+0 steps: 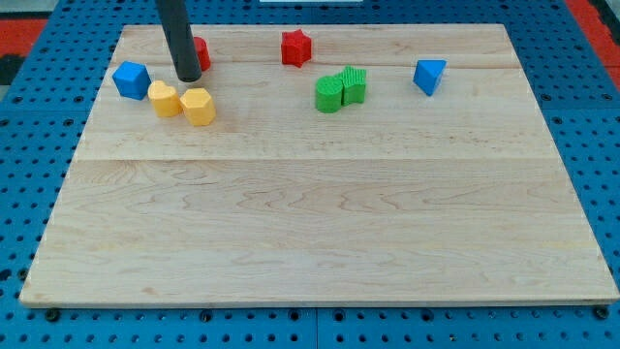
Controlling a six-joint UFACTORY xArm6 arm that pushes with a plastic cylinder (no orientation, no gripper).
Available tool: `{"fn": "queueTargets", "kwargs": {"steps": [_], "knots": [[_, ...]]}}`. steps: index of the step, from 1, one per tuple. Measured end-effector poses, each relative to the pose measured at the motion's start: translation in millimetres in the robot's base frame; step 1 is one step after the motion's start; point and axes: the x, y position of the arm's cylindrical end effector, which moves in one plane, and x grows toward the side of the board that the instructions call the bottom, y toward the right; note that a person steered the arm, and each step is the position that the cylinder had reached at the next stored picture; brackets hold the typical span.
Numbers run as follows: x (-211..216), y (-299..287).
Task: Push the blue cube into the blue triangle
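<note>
The blue cube [131,79] sits near the board's top left corner. The blue triangle [429,76] sits far off at the top right. My tip [189,78] is the lower end of a dark rod that comes down from the view's top. It stands to the right of the blue cube, with a gap between them, and just above the two yellow blocks.
A yellow block [164,99] and a yellow hexagon-like block [199,106] lie just below my tip. A red block [201,54] is partly hidden behind the rod. A red star [295,47] and two touching green blocks [340,89] lie between cube and triangle. The wooden board [310,213] rests on blue pegboard.
</note>
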Motion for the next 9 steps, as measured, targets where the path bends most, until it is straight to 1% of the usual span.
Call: {"fn": "queueTargets", "kwargs": {"steps": [1, 2, 3, 4, 5, 6, 8, 9], "knots": [[-9.0, -45.2], [-14.9, -60.3], [-3.6, -85.5], [29.8, -94.6], [49.5, -92.6], [50.4, -92.4], [22.6, -128.3], [64.0, -129.3]]}}
